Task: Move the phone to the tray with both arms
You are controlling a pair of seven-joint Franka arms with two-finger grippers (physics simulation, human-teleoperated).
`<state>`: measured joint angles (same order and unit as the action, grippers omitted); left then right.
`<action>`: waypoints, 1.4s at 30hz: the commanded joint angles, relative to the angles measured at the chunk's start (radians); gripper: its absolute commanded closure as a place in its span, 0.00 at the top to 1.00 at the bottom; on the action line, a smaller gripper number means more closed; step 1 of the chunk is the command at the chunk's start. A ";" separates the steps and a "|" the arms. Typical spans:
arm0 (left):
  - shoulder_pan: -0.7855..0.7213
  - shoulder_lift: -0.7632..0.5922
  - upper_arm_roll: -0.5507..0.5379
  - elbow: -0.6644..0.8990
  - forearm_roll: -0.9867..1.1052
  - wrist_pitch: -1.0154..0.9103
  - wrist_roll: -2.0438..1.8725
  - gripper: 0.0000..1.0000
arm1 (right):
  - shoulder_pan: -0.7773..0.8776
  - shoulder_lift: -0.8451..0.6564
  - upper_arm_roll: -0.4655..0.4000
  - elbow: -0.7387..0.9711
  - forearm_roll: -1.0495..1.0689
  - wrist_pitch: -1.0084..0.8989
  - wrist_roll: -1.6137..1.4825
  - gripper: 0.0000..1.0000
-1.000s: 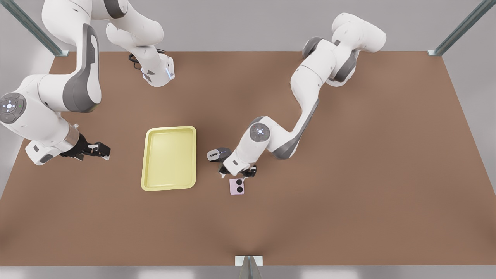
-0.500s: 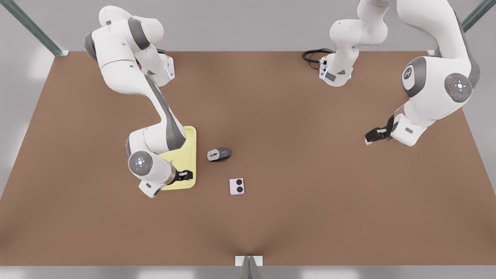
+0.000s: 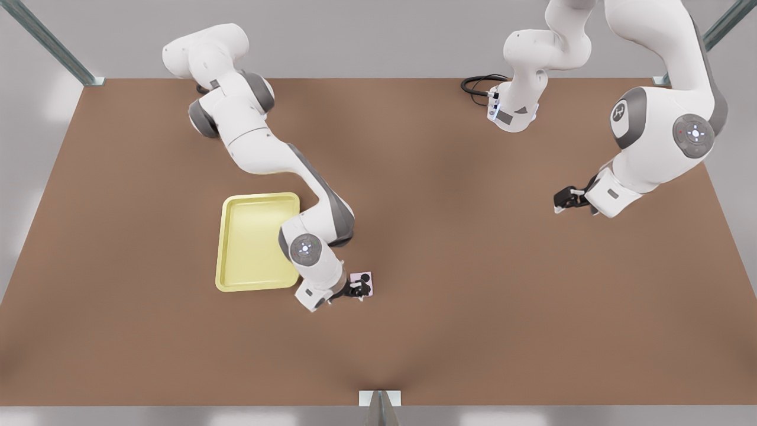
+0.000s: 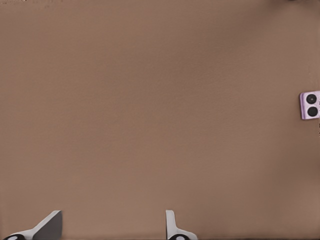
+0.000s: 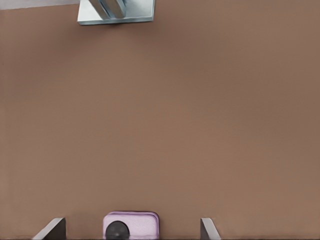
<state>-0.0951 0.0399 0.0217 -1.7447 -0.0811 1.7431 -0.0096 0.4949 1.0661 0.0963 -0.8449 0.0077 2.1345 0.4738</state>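
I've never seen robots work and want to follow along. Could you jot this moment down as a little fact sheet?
phone: flat on the table, outside the tray, near its corner
tray: pale yellow, nothing in the part that shows
right gripper: low over the phone, jaws open on either side of it, not gripping
left gripper: far off at the front view's right, jaws open, waiting
task stage: phone not yet lifted
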 commanded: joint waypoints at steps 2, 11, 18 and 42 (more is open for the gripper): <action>-0.017 0.008 0.001 -0.004 0.003 -0.010 0.169 1.00 | 0.037 0.005 0.000 0.015 0.001 -0.053 0.359 1.00; -0.017 0.005 0.006 -0.016 0.041 0.001 0.168 1.00 | 0.063 0.103 -0.023 0.018 -0.002 -0.033 0.401 1.00; -0.017 0.006 0.006 -0.027 0.041 0.006 0.168 1.00 | 0.090 0.107 -0.021 0.046 -0.092 -0.097 0.382 1.00; -0.017 0.021 0.017 -0.038 0.044 0.024 0.168 1.00 | 0.108 0.167 -0.046 0.046 -0.112 0.005 0.316 0.98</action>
<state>-0.1151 0.0621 0.0346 -1.7835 -0.0387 1.7664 0.1427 0.6037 1.2352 0.0504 -0.7989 -0.0967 2.1322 0.8181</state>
